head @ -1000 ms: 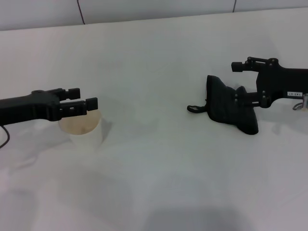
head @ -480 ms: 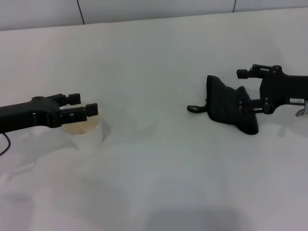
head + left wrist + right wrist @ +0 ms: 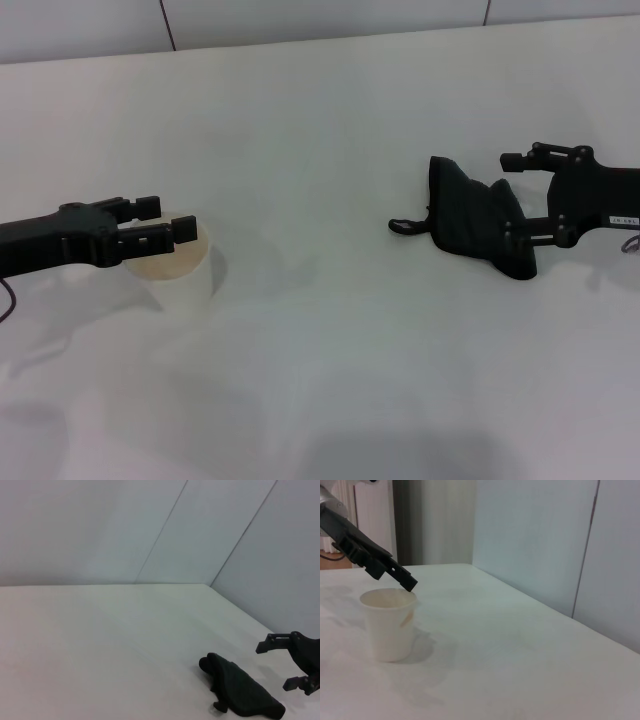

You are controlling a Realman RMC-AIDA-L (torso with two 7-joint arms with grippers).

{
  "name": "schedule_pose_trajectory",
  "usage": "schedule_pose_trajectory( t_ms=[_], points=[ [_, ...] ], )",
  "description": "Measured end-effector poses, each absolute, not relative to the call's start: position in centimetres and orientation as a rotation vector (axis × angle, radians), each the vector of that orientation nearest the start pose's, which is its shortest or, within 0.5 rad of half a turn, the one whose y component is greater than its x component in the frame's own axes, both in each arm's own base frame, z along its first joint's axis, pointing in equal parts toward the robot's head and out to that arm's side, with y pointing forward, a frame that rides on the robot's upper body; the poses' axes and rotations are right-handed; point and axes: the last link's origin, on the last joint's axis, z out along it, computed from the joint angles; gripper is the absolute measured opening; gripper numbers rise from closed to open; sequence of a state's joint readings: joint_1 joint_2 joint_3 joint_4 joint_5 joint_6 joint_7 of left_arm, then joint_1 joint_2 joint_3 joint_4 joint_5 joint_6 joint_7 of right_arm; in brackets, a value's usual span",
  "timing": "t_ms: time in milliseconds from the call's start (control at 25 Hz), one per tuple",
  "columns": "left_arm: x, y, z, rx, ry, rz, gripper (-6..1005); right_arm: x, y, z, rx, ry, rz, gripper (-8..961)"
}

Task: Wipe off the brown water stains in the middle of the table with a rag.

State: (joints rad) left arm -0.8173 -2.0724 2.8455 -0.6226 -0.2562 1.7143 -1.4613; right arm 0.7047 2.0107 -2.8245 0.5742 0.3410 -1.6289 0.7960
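No brown puddle could be made out on the white table (image 3: 330,130) — the middle of the head view showed only bare tabletop. The dark rag (image 3: 478,230) lay crumpled at centre right of that view, a thin loop trailing from its left edge; the left wrist view showed it low at the right of the frame. The right gripper (image 3: 512,198) stood at the rag's right edge, one finger above the cloth and one low against it, jaws apart — whether the lower finger touched the fabric could not be told. At the left of the head view a white paper cup (image 3: 178,272) stood upright on the table, its inside tinted pale tan. The left gripper (image 3: 170,219) hung just over the cup's rim, its two fingers spread apart and holding nothing. The right wrist view showed the cup at lower left, with the left gripper's finger (image 3: 400,576) close above the rim, not clearly touching it.
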Motion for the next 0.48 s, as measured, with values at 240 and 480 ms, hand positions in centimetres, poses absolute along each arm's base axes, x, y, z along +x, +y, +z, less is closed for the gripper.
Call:
schedule_pose_trajectory(
  t_ms=[240,480],
  points=[
    [-27.14,34.07,1.26,-2.649,-1.049,-0.681,874,31.69,33.08,3.75,-2.567,0.267,0.465,855],
    [-27.16,34.15,1.24,-2.646,-1.048,-0.677,874,31.68,33.09,3.72,-2.568,0.27,0.466,855]
  ],
)
